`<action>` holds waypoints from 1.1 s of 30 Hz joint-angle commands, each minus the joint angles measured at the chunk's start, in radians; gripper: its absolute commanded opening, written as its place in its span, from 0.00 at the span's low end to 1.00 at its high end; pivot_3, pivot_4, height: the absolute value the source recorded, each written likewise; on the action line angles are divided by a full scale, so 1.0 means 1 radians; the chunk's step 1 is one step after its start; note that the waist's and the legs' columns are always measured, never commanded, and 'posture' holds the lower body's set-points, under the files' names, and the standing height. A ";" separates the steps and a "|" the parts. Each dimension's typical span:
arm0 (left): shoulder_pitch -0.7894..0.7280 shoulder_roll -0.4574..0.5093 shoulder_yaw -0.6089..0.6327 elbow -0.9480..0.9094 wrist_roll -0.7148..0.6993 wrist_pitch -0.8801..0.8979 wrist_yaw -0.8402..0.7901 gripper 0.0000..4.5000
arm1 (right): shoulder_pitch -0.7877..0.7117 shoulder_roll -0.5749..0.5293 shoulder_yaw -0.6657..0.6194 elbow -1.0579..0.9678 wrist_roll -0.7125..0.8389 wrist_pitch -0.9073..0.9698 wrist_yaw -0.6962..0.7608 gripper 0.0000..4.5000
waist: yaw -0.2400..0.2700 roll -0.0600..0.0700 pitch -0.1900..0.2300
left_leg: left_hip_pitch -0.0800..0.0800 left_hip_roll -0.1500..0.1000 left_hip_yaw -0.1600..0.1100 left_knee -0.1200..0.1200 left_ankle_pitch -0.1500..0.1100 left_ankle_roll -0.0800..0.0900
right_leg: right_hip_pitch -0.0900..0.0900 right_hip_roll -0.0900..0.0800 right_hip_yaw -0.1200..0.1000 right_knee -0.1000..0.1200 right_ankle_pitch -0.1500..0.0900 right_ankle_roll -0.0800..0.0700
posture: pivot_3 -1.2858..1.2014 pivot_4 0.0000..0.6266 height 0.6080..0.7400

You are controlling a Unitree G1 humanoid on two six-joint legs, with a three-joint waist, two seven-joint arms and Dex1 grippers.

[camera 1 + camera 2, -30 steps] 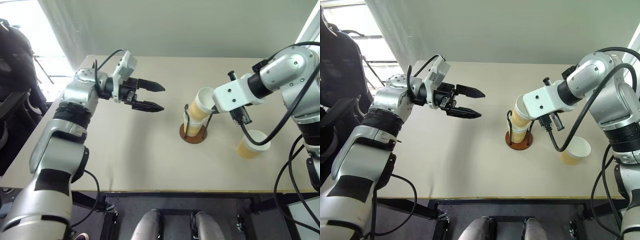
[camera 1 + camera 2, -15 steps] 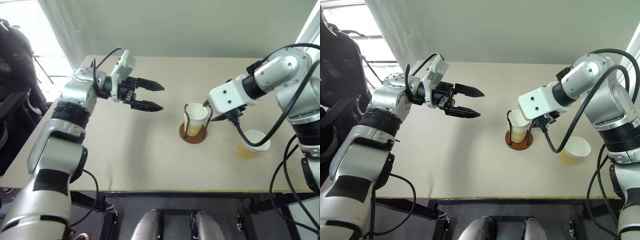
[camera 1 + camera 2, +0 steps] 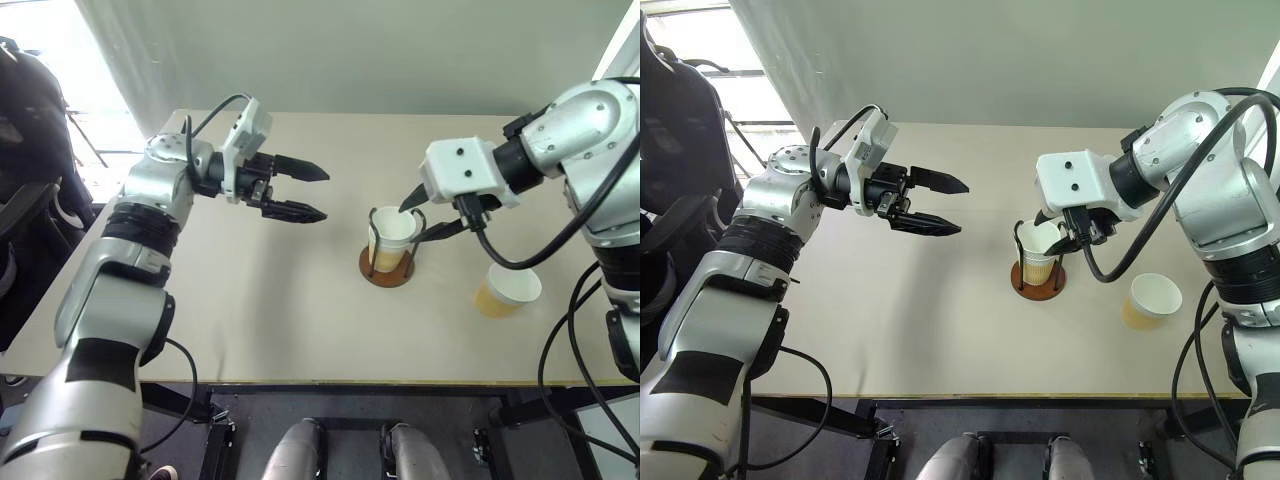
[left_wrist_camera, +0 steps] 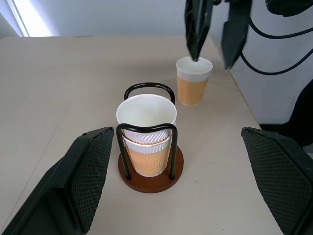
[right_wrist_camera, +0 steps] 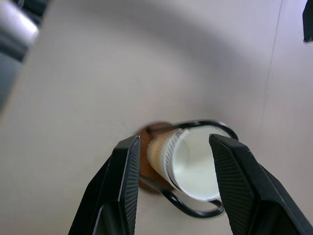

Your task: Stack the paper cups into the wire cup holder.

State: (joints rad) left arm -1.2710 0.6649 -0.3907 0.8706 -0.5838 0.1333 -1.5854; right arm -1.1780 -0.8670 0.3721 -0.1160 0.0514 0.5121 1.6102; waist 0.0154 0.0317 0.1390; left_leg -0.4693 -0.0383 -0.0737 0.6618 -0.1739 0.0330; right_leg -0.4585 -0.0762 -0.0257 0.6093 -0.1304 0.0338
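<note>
**Two cups nested in holder, one cup left on table**

The wire cup holder [image 4: 150,172] stands upright about mid-table, toward the right. Inside its two wire loops sit nested paper cups [image 4: 146,122]: a second rolled rim shows under the top one, so two appear stacked. They sit roughly upright between the loops.

The third cup [image 3: 507,289] stands alone on the table, to the right of and nearer than the holder, well apart from it.

The right gripper [image 5: 173,166] hangs just above the stack, jaws parted on either side of the top cup, gripping nothing. The left gripper [image 3: 300,192] hovers far-left of the holder, jaws wide open and empty.

Judgement: about two thirds done. Remaining: pick up the lone cup and nest it.
</note>
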 commanded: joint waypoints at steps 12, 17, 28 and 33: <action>-0.007 0.029 -0.011 -0.056 -0.044 0.015 -0.029 1.00 | 0.023 -0.159 -0.045 -0.109 0.140 0.127 0.004 0.49 | 0.000 0.000 0.000 | 0.000 0.000 0.000 0.000 0.000 0.000 | -0.001 0.001 0.000 0.001 -0.001 0.000 | 0.52 0.24 1.00; -0.005 0.029 -0.009 -0.058 -0.045 0.014 -0.029 1.00 | 0.075 -0.232 -0.054 -0.115 0.137 0.098 0.004 0.49 | 0.003 0.000 0.000 | -0.001 0.000 0.000 0.000 0.000 0.000 | -0.001 0.001 0.000 0.001 -0.001 0.000 | 0.52 0.24 1.00; -0.008 0.022 -0.006 -0.054 -0.048 0.005 -0.029 1.00 | 0.181 -0.330 -0.103 -0.086 0.103 0.026 0.001 1.00 | 0.004 -0.001 0.000 | 0.000 0.001 0.000 0.000 -0.001 0.001 | -0.001 0.000 0.001 0.001 -0.003 0.004 | 0.52 0.24 1.00; -0.010 0.022 -0.004 -0.066 -0.050 0.013 -0.029 1.00 | 0.254 -0.382 -0.129 -0.101 0.108 0.001 0.004 1.00 | 0.007 -0.001 0.000 | -0.001 0.000 0.000 0.001 -0.001 0.002 | 0.000 0.000 0.001 0.001 -0.006 0.010 | 0.52 0.24 1.00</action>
State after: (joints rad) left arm -1.2677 0.6796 -0.4100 0.8335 -0.6098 0.1473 -1.5854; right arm -0.9252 -1.2204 0.2959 -0.1987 0.1597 0.5301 1.6101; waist 0.0229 0.0308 0.1388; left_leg -0.4703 -0.0380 -0.0738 0.6630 -0.1748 0.0350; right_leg -0.4588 -0.0773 -0.0247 0.6100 -0.1366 0.0436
